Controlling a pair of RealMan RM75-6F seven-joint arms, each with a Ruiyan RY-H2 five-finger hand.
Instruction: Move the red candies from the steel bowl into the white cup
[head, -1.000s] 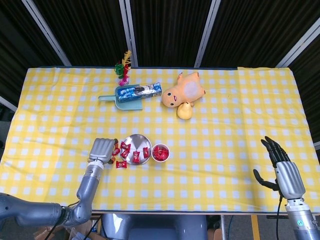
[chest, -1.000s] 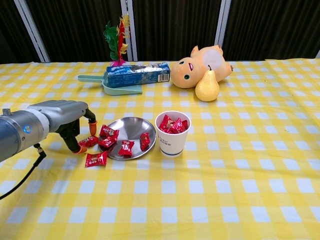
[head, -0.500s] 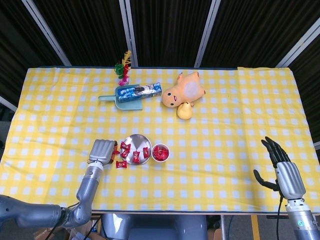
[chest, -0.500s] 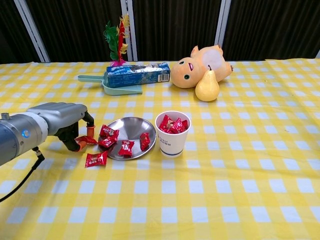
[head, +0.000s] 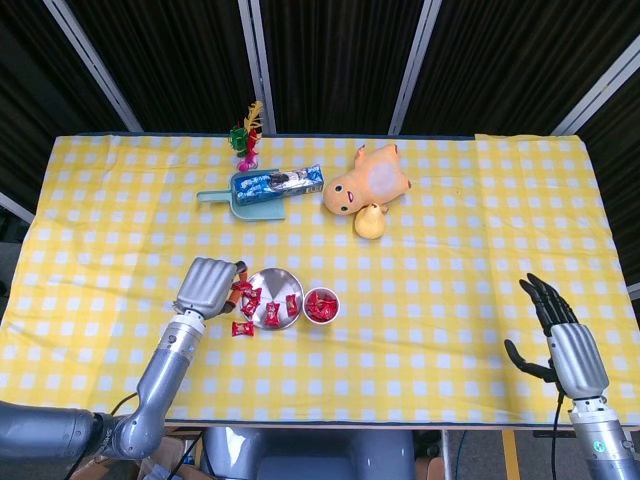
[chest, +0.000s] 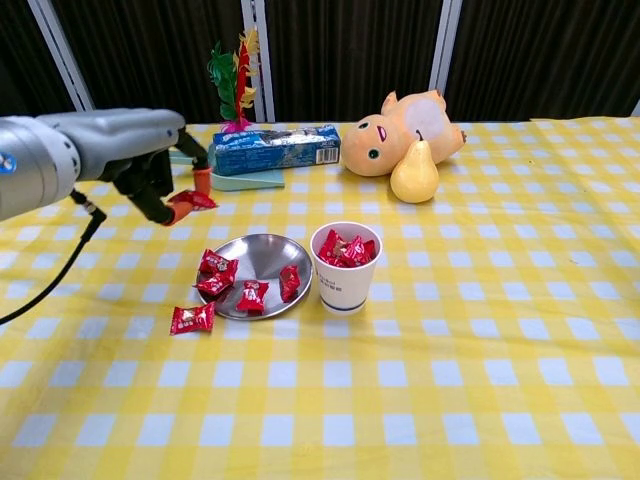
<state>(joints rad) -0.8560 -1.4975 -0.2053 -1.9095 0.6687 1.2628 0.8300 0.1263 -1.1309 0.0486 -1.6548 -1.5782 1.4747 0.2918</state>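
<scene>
Candy (chest: 193, 200) pinched in left hand (chest: 140, 160) fingertips, raised above steel bowl (chest: 262, 262); right hand (head: 558, 335) spread, empty.

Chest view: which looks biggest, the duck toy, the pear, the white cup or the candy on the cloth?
1. duck toy
2. white cup
3. pear
4. candy on the cloth

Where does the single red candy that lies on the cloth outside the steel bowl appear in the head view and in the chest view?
Head view: the loose candy lies on the cloth, lower left of the steel bowl.
Chest view: the loose candy lies just left of the bowl's near rim.
Shared landmark: the white cup, right of the bowl.
</scene>
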